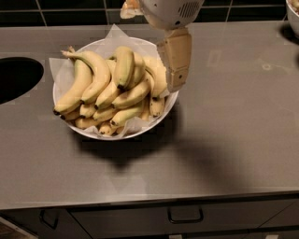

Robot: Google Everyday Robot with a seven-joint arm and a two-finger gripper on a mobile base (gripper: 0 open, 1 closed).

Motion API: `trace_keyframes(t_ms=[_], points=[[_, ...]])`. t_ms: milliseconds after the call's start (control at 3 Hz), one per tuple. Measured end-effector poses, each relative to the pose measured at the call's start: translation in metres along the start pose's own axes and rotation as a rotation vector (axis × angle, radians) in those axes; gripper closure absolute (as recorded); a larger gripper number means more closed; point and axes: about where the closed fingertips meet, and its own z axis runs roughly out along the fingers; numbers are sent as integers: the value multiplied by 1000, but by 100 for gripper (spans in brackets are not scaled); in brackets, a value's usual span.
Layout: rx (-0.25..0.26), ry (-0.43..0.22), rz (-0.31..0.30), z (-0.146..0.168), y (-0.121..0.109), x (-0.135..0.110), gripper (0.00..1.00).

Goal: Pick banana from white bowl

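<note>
I saw the tool [175, 83] hanging from the arm's rounded white housing [170, 11] over the right side of the white bowl [154, 122], pointing down beside the rightmost fruit. From this side-on angle I could not tell whether it stood wide or narrow, and it held nothing that I could see. Whether it touched the pile I could not tell either.

The banana [124, 65] lay on top of the heap, near the bowl's middle, its dark tip pointing toward the near side. A longer curved banana [96, 71] arched just to its left. A crinkled paper liner [115, 35] stuck up past the far rim.

The bowl sat on a smooth grey table [224, 140] and cast a dark shadow on its near side. At the left edge the table had a dark round opening [16, 77]. Dark tiles [70, 11] ran along the far side. A second white vessel [294, 16] showed at the far right corner. Below the near edge were grey drawers, one with a dark handle [185, 214].
</note>
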Motion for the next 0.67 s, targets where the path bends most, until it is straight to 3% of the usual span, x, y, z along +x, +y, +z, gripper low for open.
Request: trace_keyframes(t_ms=[667], points=[[-51, -70, -145, 23, -15, -12, 0]])
